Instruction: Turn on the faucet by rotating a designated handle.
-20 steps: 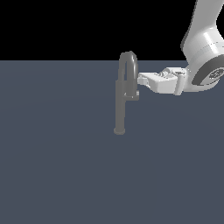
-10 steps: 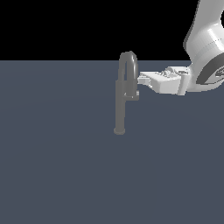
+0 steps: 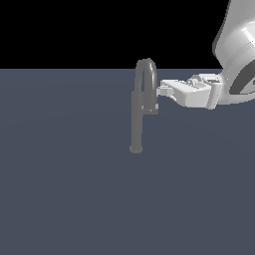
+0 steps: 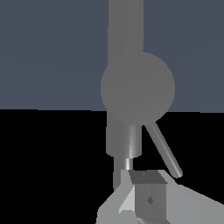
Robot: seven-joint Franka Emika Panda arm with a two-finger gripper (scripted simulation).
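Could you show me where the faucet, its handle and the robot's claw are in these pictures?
faucet (image 3: pixel 136 124): exterior view, on its upright column.
handle (image 3: pixel 151 107): exterior view, on the stubby lever beside the column.
claw (image 3: pixel 162 91): exterior view, at its fingertips by the spout.

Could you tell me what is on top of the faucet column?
An arched spout tops the faucet column. The handle juts out just below it, by the gripper tip. Where the spout's far end comes down is hidden behind the column.
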